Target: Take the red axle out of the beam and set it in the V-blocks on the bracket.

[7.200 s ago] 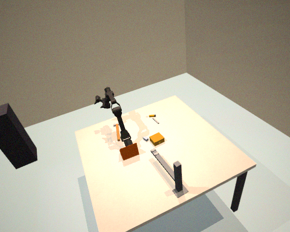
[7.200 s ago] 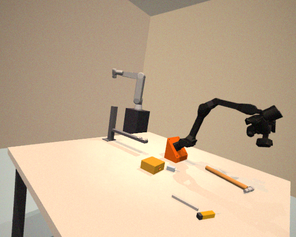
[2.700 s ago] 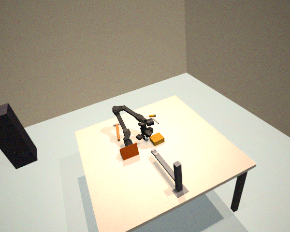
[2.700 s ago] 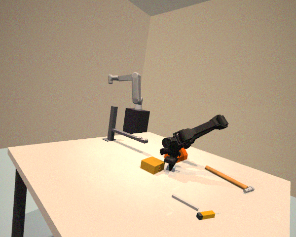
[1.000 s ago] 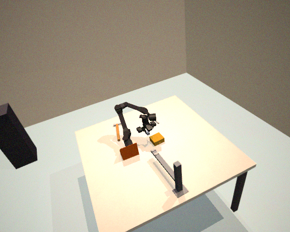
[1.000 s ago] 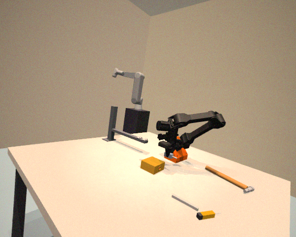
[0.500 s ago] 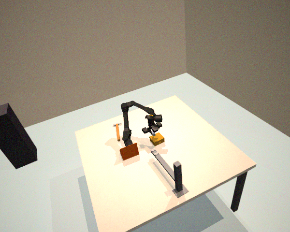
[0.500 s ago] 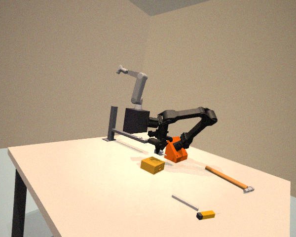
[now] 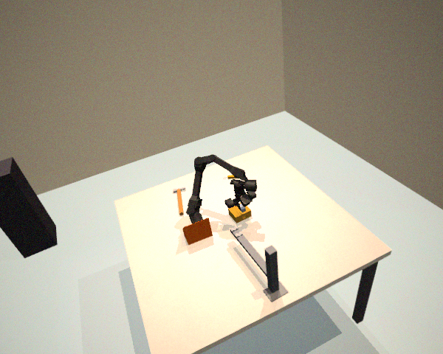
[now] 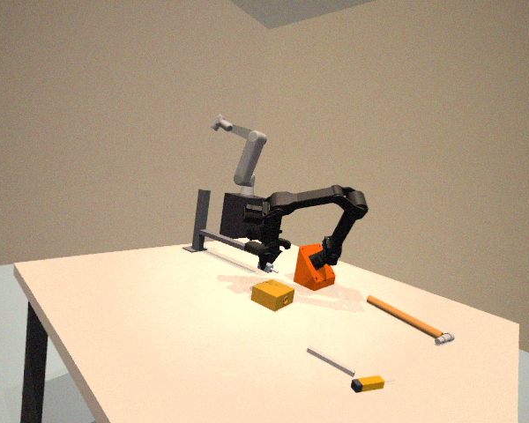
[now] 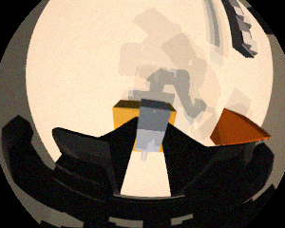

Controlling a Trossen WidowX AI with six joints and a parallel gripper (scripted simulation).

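Gripping a blue-grey block (image 9: 242, 208) (image 10: 267, 267) (image 11: 153, 120) with a small pale pin on it, the fingers (image 9: 242, 207) (image 10: 265, 267) stand partly apart, closed on its sides. In the top view they are just right of the middle of the frame, over the yellow block (image 9: 241, 216) (image 10: 271, 296) (image 11: 123, 114) (whether the held piece touches it, I cannot tell). That yellow block lies on the bench (image 9: 309, 228) (image 10: 164, 318) (image 11: 76, 62), with a round hole in one side in the exterior view.

The red axle cannot be made out in any view, so I cannot tell where it is. The grey bracket (image 9: 272, 270) (image 10: 201, 218) (image 11: 237, 40), an upright post with a long low bar, stands at lower right of centre in the top view; its notched end shows at upper right in the wrist view. Lower right in the exterior view lie a hammer (image 9: 180, 201) (image 10: 404, 316), a thin grey bar (image 10: 330, 360) and a yellow-handled tool (image 9: 231, 177) (image 10: 370, 383) (bar and handle lie close together).
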